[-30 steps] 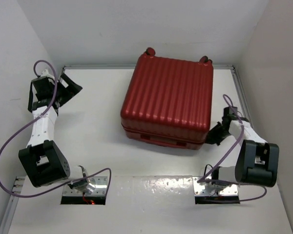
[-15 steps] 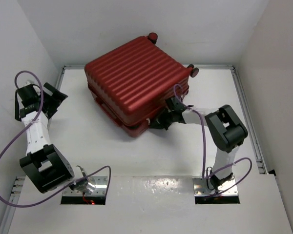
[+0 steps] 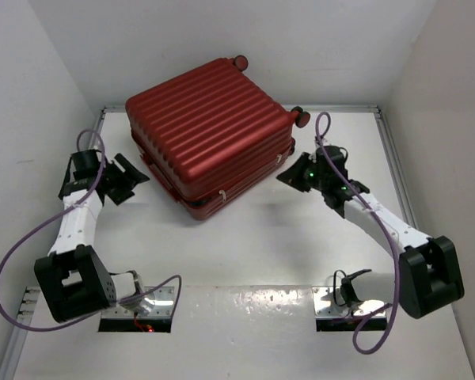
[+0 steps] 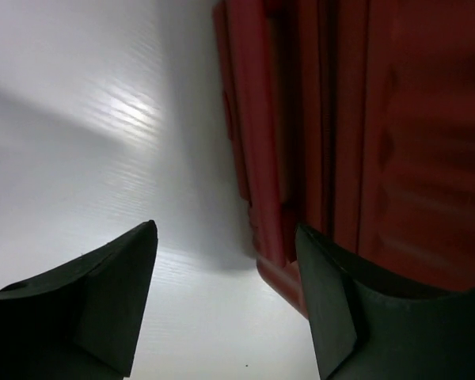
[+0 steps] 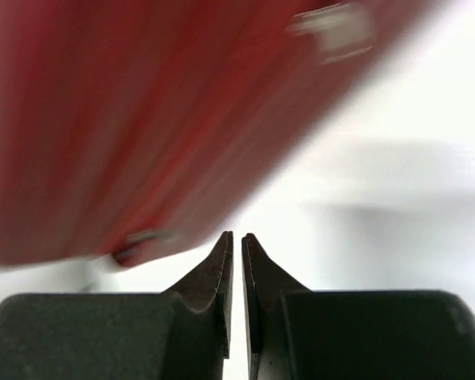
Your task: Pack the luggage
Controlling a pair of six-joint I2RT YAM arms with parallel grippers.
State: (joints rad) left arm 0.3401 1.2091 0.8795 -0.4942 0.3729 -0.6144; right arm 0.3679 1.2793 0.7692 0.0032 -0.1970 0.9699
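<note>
Since approx. half a sec ago the luggage (image 3: 210, 131) has been turned a little more and shifted toward the L side. The R arm has been drawn back off its near corner, and the L claw (image 3: 125, 178) has been brought in from the wall.

The luggage is seen shut, lying flat on the desk (image 3: 245, 253), ribbed shell up. It sits just ahead and to the right of the L claw (image 4: 226, 293). It lies ahead of the R claw (image 5: 236, 269), up and to its left, apart from it.

L claw: jaws spread wide, nothing held; whether the right-hand finger (image 4: 332, 309) touches the shell can't be told. R claw: jaws drawn narrow to a thin slit, nothing held.

Risks, as judged:
- Lid not yet opened. If the seam edge is missed by the L claw, the smooth hard shell prob. gets pushed, not gripped.
- With no R-side bracing, the case could be slid or spun further.
- R wrist view is blurred, so contact can't be confirmed there.
</note>
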